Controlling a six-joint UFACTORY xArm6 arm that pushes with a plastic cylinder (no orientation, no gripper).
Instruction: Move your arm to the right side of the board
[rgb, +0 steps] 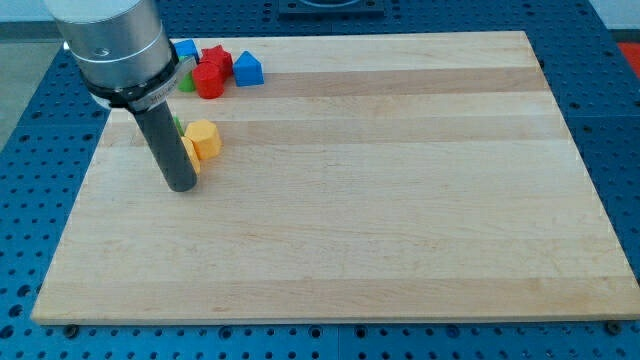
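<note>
My tip rests on the wooden board near the view's left edge, at the end of a dark rod under the silver arm body. A yellow block sits just right of the rod, touching or nearly touching it. A second yellow piece shows partly behind the rod. Above, near the board's top left, stand a red block, a red star-like block, a blue house-shaped block and a blue block. A green block is partly hidden by the arm.
The board lies on a blue perforated table. The board's right edge runs down the view's right side. A small green sliver shows beside the rod.
</note>
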